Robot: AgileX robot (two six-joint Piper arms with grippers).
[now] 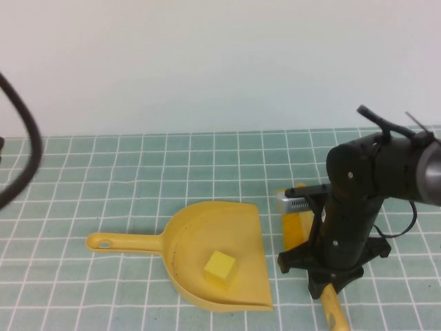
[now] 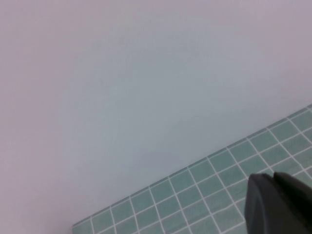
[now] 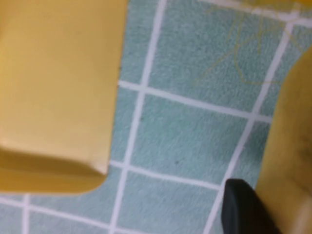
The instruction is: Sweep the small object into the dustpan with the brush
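The small object (image 1: 220, 267), a pale-yellow cube, lies inside the scoop of the mustard-yellow dustpan (image 1: 200, 227), whose long handle points left. To the right of the dustpan's straight edge, my right gripper (image 1: 325, 284) is shut on the tan handle of the brush (image 1: 332, 308). The brush's orange-yellow bristles (image 1: 297, 226) show beyond the arm. In the right wrist view one dark finger (image 3: 242, 209) presses the brush handle (image 3: 288, 146), and a dustpan corner (image 3: 53, 87) lies across a strip of tiled floor. My left gripper (image 2: 273, 183) is shut and empty above the tiles near the wall, outside the high view.
Green tiles with white grout (image 1: 138, 172) cover the surface up to a plain pale wall (image 1: 207, 62). A black cable (image 1: 24, 131) curves at the far left. The bulky right arm (image 1: 365, 186) stands over the brush.
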